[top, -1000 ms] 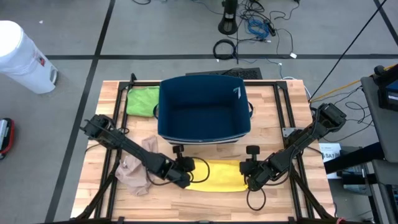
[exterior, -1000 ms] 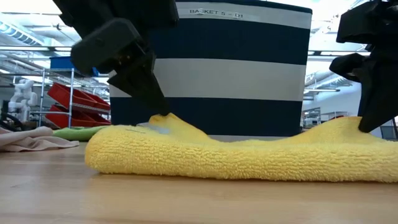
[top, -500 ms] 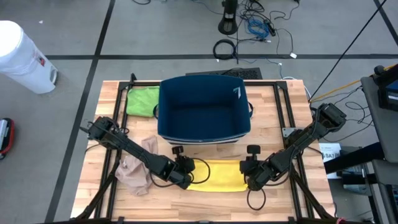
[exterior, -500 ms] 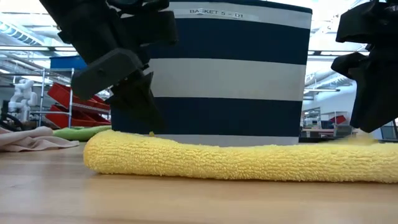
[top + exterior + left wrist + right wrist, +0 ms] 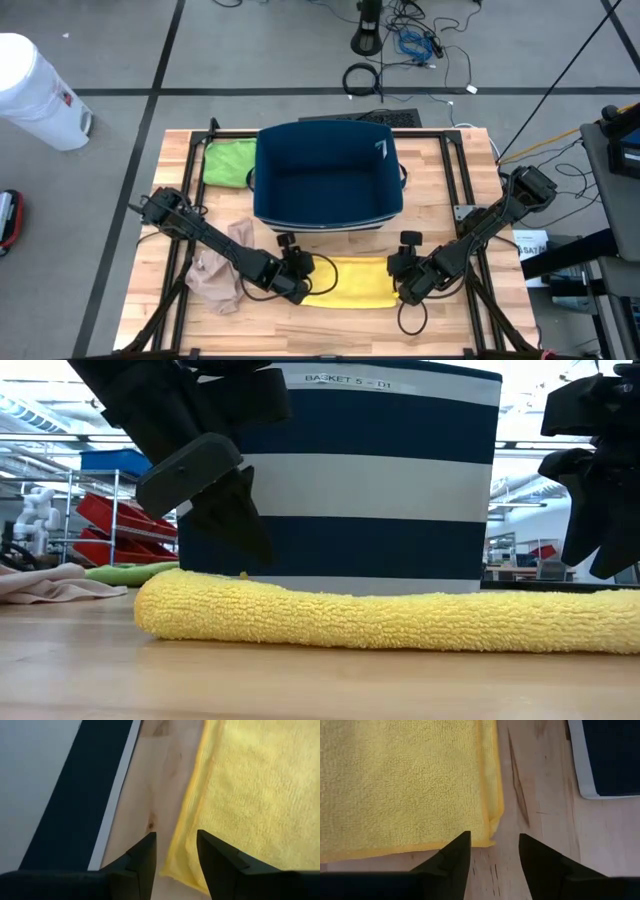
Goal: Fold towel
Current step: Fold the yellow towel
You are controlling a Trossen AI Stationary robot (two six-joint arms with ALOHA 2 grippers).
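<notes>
Left gripper [image 5: 175, 855]: fingers spread, empty, above the towel's left end.
Flat yellow terry towel [image 5: 352, 281]: lies on the pale wooden table [image 5: 470, 180], near side, just in front of the navy-and-white striped fabric basket [image 5: 327, 172].
Right gripper [image 5: 492, 851]: fingers spread, empty, above the towel's right end.

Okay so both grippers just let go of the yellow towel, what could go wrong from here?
The left gripper and right gripper hang open low over the yellow towel's corners, so a sideways move might snag an edge and undo the fold. The striped basket stands close behind, so arms lifting back could bump it. The beige cloth lies near the left arm and might get dragged.
</notes>
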